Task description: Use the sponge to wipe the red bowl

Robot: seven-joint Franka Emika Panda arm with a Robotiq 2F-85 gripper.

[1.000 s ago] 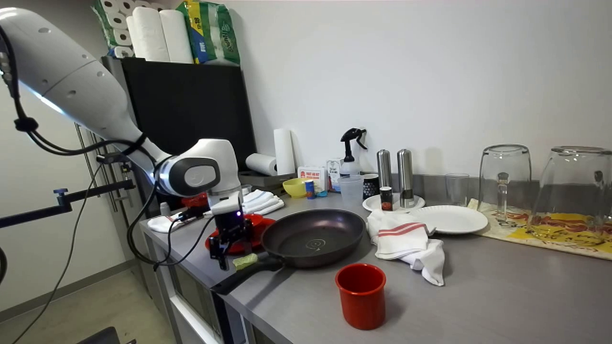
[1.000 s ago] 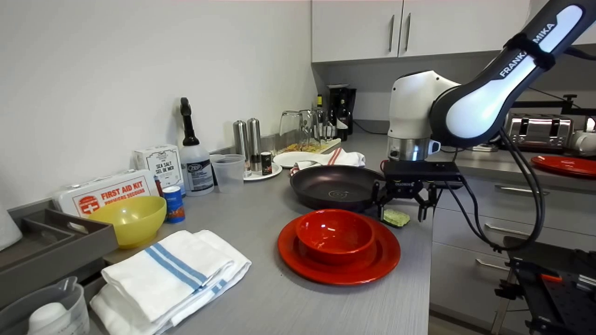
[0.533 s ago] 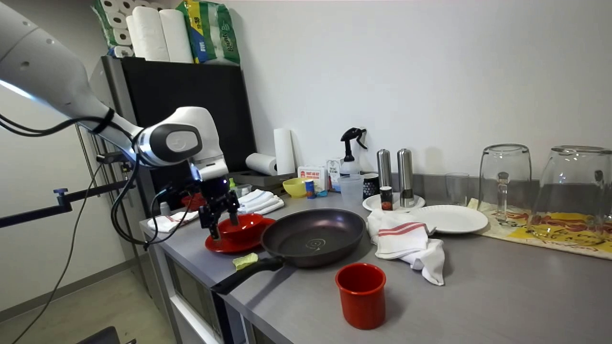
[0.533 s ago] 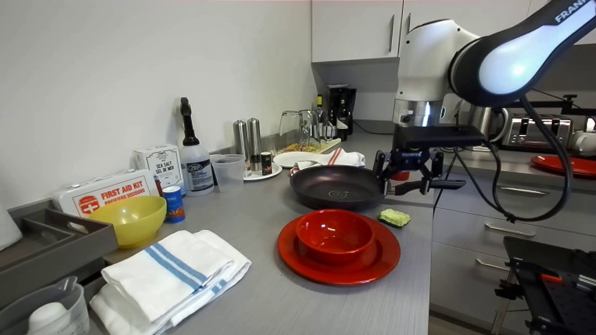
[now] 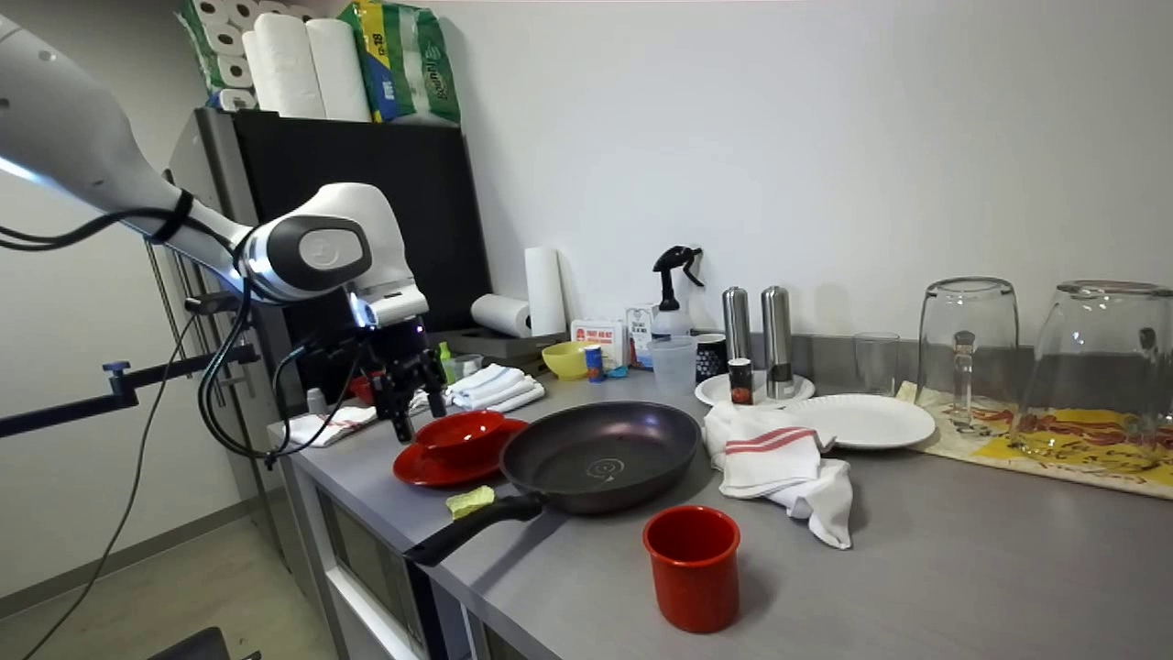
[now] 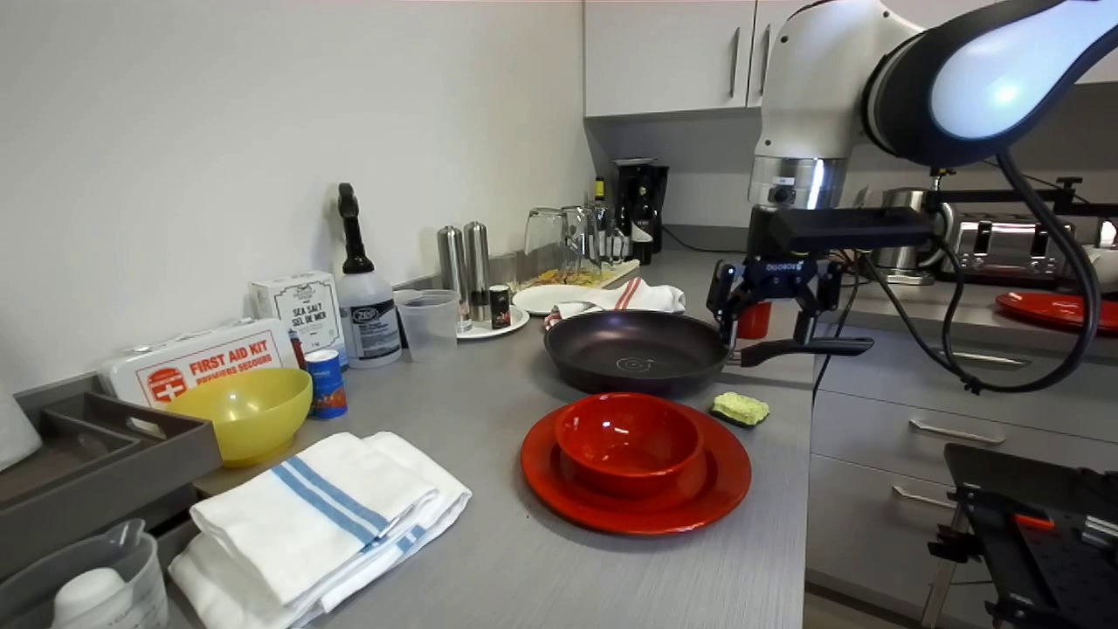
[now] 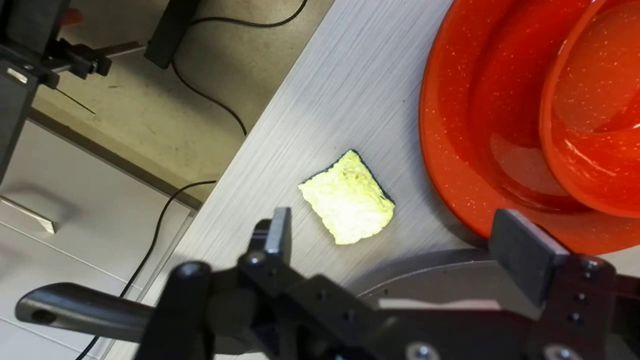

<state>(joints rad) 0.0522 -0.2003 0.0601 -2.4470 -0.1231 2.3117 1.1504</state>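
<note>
Over there the hand (image 6: 766,339) hangs spread. Below it, a red plate (image 6: 546,479) carries the red bowl (image 6: 629,441), the sponge (image 7: 348,202) nearby.

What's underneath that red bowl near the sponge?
A wider red plate, its rim showing past the red bowl. The bowl covers the plate's middle, so anything tucked between them can't be seen.

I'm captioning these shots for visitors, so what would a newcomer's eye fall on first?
Probably the glossy red bowl on a wide red plate, vivid against the grey counter in an exterior view. Next, perhaps, the white-and-black robot arm at that view's upper right, its black gripper open and empty. In the wrist view, a squarish yellow-green sponge likely stands out, lying between the plate and the counter's edge.
</note>
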